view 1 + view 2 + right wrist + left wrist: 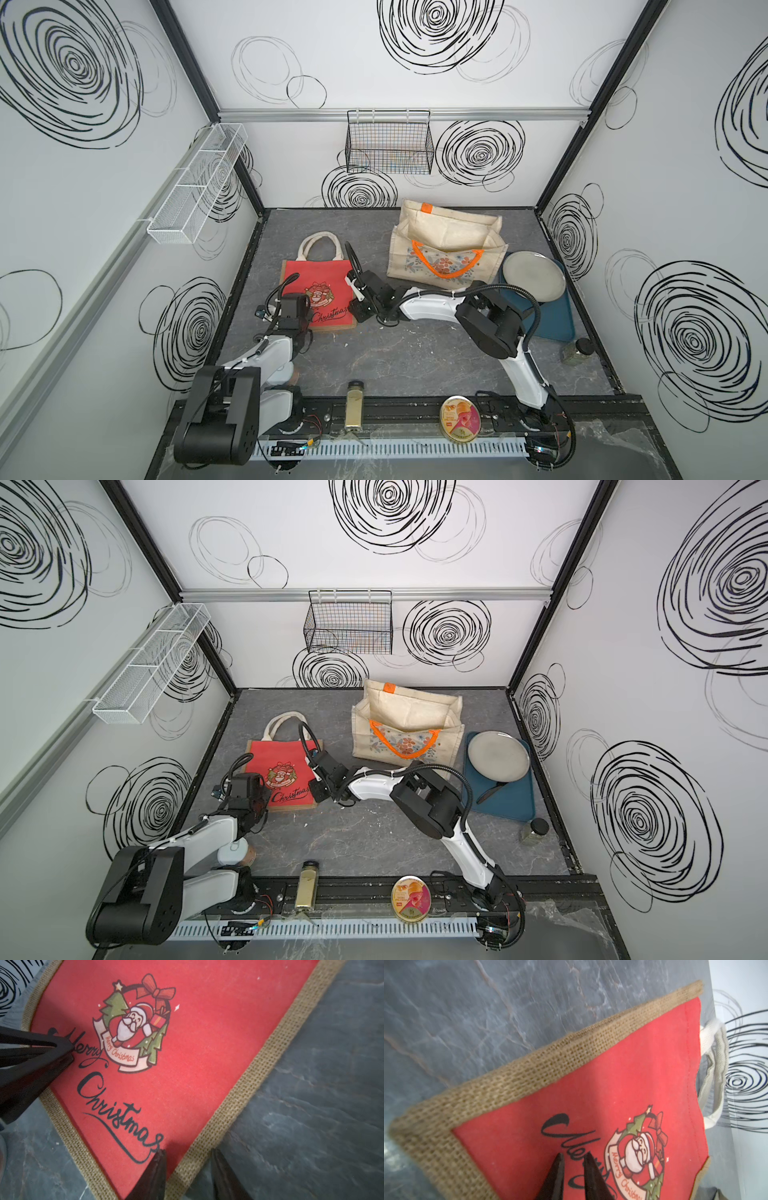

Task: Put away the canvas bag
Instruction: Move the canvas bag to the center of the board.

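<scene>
Red canvas bag lies flat left of surface centre, handles toward far edge. Left end effector, narrow gap, tips over bag face, gripping nothing visible. Right end effector, half open, straddles bag's burlap border, empty.

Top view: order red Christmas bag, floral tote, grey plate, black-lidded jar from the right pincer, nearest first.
1. red Christmas bag, at the right pincer
2. floral tote, behind, rightward
3. grey plate, farther right
4. black-lidded jar, right edge
</scene>
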